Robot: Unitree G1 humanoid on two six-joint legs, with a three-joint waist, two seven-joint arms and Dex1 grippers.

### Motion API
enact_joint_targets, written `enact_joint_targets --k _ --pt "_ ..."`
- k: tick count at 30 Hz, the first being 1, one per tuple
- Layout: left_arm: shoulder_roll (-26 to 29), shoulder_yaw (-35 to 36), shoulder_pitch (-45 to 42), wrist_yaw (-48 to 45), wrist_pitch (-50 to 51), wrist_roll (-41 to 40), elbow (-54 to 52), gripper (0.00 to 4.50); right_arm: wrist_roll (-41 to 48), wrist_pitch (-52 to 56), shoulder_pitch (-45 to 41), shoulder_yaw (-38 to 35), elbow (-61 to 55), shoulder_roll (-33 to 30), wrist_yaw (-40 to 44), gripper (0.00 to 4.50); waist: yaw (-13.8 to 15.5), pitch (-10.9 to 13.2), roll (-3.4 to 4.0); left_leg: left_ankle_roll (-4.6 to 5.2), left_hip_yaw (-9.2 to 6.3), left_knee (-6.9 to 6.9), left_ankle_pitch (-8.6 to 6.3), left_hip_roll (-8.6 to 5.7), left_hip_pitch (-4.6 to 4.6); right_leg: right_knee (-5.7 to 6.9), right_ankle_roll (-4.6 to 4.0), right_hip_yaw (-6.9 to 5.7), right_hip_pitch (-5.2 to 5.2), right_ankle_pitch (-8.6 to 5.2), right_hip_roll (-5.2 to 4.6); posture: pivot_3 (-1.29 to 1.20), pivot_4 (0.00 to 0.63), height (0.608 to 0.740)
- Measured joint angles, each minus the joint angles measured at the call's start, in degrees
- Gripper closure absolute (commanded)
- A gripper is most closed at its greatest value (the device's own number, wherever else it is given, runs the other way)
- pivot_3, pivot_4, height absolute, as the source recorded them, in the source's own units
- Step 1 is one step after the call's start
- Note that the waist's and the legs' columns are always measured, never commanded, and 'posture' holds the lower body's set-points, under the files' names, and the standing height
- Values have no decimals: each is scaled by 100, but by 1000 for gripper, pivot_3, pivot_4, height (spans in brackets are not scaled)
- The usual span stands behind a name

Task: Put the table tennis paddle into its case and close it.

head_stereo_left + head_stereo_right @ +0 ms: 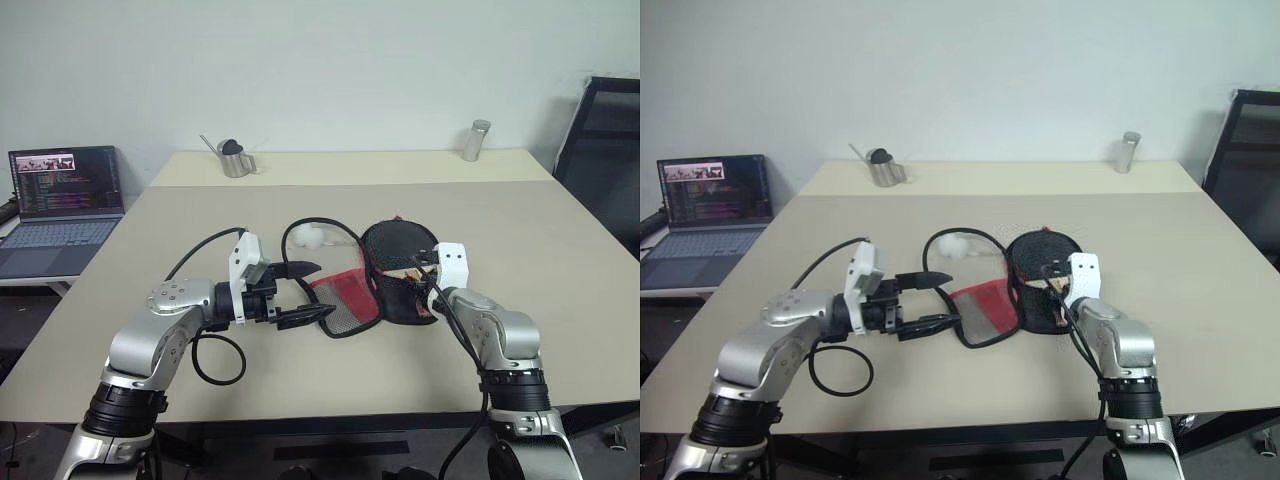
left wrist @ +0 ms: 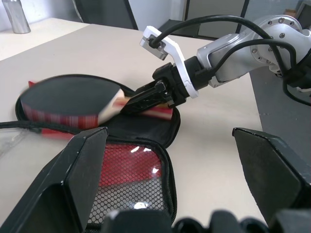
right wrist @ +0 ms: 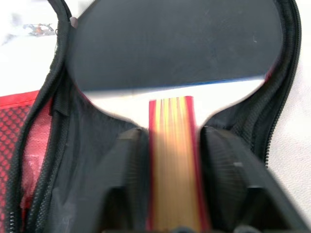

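One paddle [image 2: 73, 99]; one case [image 1: 385, 275]; two claws; one laptop [image 1: 62, 205]; one watering can [image 1: 235, 158]; one metal bottle [image 1: 475, 140].

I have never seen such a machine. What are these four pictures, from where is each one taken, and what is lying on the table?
This is a humanoid robot with two arms, each ending in a gripper of two black fingers. Two pictures come from cameras in its head, looking down over its arms. The other two come from a camera on each wrist, looking along that arm's fingers.

On the beige table lies the case, unzipped and spread open. The table tennis paddle lies in one half. The right gripper has a finger on each side of the wooden handle; whether they press it I cannot tell. The left gripper is open, holding nothing, beside the case's red mesh flap.

Farther back stand a small metal watering can and a metal bottle. A laptop sits on a side desk.
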Motion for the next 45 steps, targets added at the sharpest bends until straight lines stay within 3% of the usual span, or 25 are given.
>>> enact_joint_targets --k 3,4,9,14,19,25,37,45 --pt "0 0 18 25 0 0 -1 0 2 0 0 12 -59 50 2 61 0 0 0 0 -1 0 0 0 0 0 0 -1 0 0 0 0 150 740" --pt "0 0 28 39 0 0 -1 0 0 0 0 26 -90 53 9 21 0 0 0 0 -1 0 0 0 0 0 0 0 0 0 0 0 150 740" --pt "10 11 87 68 -3 2 -3 0 130 267 -1 273 -923 -350 395 21 2 0 0 1 -1 0 -1 0 -3 -1 0 0 -3 0 0 0 150 740" --pt "11 49 15 198 -132 94 163 0 536 850 -24 428 -1806 -1256 1151 21 12 0 -1 3 -3 2 -2 0 -4 -1 0 -5 -3 0 0 0 150 740" --pt "25 70 -360 249 -520 421 810 0 1304 932 -279 476 -2520 -2374 2494 21 14 -1 -2 9 -1 0 -6 2 -8 -8 1 -6 -7 0 1 0 150 740" --pt "147 67 -650 19 -999 756 1905 0 1849 614 -320 383 -2670 -3203 3601 21 9 0 -5 12 6 1 -8 1 -12 -11 1 -7 -12 0 0 0 150 740" --pt "311 -63 -863 -37 -1990 1756 3487 0 2150 500 -223 250 -2673 -3470 3758 21 27 2 -9 12 3 4 -8 2 -21 -10 2 -7 -16 1 -4 0 150 740" --pt "-290 -366 -1667 466 -3002 2504 5167 0 2139 370 -153 306 -2665 -3473 3754 21 66 3 -16 12 3 11 -8 -2 -27 -9 8 -15 -17 5 -4 0 150 740"
